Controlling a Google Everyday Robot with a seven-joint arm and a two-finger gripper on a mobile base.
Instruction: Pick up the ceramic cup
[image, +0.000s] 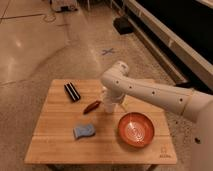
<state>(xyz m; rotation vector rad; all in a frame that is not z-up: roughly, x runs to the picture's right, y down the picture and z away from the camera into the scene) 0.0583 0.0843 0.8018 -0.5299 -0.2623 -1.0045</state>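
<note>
- The wooden table (50, 145) carries everything. At its far left lies a black oblong object (72, 92), well apart from the work and no hindrance to it.
- Toward the near edge lies a blue sponge (84, 131), also out of the way.
- A small red object (91, 106) lies just left of the grasp spot. I judge it the likeliest thing to get nudged, so the approach should come from straight above rather than sweeping in from the left.
- The gripper (107, 96) hangs low over the middle of the table, right at the ceramic cup (111, 106). White on white, the two merge, so I cannot tell whether the gripper is open, closed or already holding the cup.
- The cup stands upright near the table's centre, between the red object and the bowl.
- The step in hand looks like the grasp itself. To do it well, centre on the cup, take its wall squarely below the wider rim, close gently since glazed ceramic is slippery, then lift straight up without tilting.
- The orange bowl (136, 131) sits near the cup, to its right and nearer the front edge. A vertical lift avoids its rim.
- The white arm (160, 95) reaches in from the right.
- The only marking on the table is a small one at its near right corner (162, 155), too small to read. No brand or label shows on the cup or the bowl.
</note>
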